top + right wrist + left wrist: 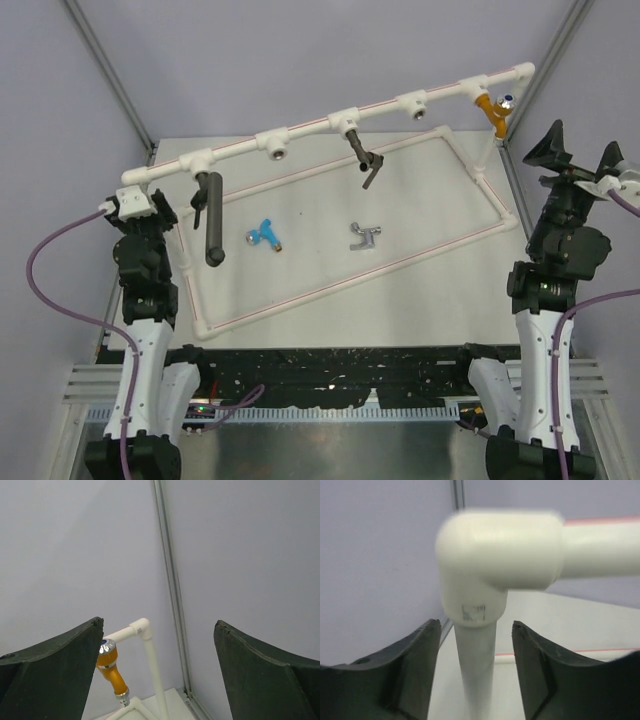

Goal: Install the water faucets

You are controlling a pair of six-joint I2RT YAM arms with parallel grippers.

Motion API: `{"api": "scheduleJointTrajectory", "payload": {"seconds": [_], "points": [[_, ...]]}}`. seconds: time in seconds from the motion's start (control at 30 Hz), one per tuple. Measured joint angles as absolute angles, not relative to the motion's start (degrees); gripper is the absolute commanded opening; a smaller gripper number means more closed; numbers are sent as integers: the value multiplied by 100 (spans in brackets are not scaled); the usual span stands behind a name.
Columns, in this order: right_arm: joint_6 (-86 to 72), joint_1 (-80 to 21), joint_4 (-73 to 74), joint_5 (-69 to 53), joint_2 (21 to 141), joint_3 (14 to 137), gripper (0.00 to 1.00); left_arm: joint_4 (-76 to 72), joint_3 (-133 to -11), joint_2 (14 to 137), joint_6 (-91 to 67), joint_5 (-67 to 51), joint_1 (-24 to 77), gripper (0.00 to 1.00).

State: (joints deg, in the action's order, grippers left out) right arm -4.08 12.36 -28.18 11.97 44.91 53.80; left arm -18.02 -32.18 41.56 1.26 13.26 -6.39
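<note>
The blue faucet (265,233) and silver faucet (365,236) lie mid-surface (300,275), blue nearer the left arm, silver nearer the right. The left claw (476,625) straddles the white pipe leg (476,680) with its jaws apart. The right claw (159,622) is spread and empty near the mounted orange faucet (111,672) at the far right corner.

White pipe (300,128), and a thin red stripe ran along it. At its two o'clock end the orange-gold faucet (492,108) shone under a silver cap. On the pale grey table (420,290) lay the bright blue faucet (265,234), and at its three o'clock the silver-grey faucet (364,236). The long cylinder (212,220) was dark grey. The left gripper (476,624) and right gripper (159,622) showed black fingers, and the cables (40,270) were purple.
</note>
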Motion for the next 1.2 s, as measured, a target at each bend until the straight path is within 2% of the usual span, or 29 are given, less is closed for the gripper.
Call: {"api": "scheduleJointTrajectory", "payload": {"seconds": [0.13,0.5,0.93,1.2], "points": [[200,843,-2432,1520,3863,5120,95,-1837,-3677,3710,176,1153,-637,86],[1328,-419,-2071,2447,2493,4257,95,-950,-3822,2377,-108,1044,-637,98],[1750,-1052,-871,2803,1459,4132,95,1559,-4029,121,-78,1796,-637,100],[1315,-1079,495,2652,880,4156,95,3114,-4569,58,75,2169,-637,99]]}}
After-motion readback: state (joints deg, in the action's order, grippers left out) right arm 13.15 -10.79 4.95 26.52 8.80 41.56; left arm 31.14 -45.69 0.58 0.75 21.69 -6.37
